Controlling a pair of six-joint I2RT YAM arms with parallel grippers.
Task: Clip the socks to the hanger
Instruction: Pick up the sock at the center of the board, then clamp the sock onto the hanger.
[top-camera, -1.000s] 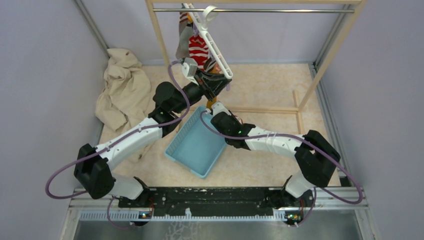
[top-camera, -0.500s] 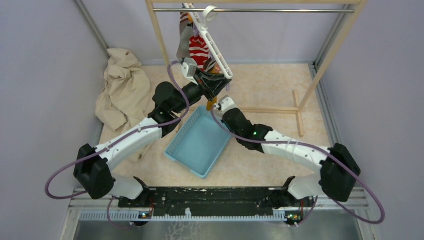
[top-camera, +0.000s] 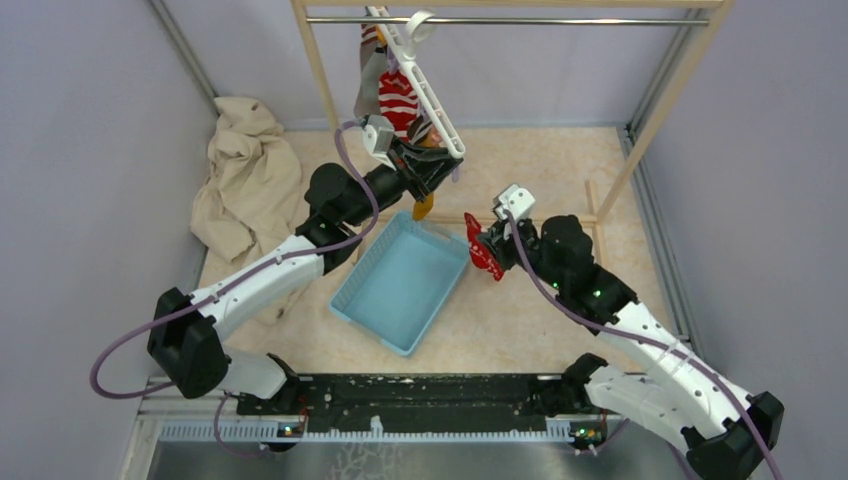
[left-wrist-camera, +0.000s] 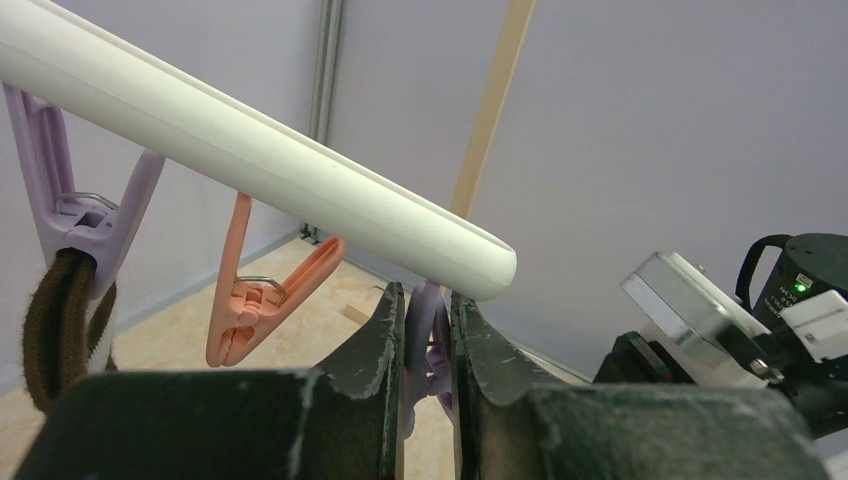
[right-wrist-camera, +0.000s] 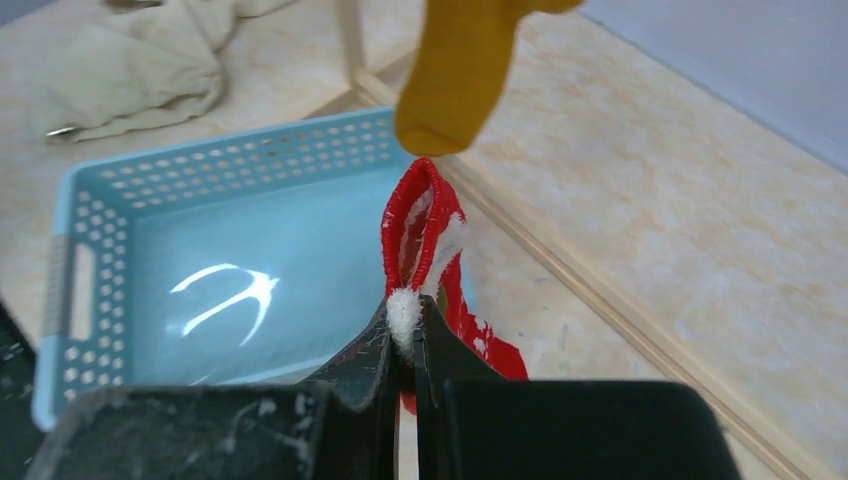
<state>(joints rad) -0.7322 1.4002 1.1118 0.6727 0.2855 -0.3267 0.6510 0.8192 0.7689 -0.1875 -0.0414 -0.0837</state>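
Observation:
The white hanger hangs by its hook from the rack's metal rail and slants down to the right. My left gripper is shut on a purple peg at the lower end of the white bar. An empty orange peg hangs beside it. The mustard-yellow sock dangles just below my left gripper; its top is hidden. My right gripper is shut on the red sock with white patches, holding it in the air right of the basket. In the right wrist view the red sock loops up from the jaws, under the yellow sock.
A light blue basket lies on the floor between the arms. A grey sock and a red-and-white striped sock hang higher on the hanger. Beige cloth is piled at the left. The wooden rack stands at the back, its base bar on the floor.
My right arm has pulled back from the basket's far corner, swung right and lifted, bringing the red sock up with it. My left gripper has stayed on the peg.

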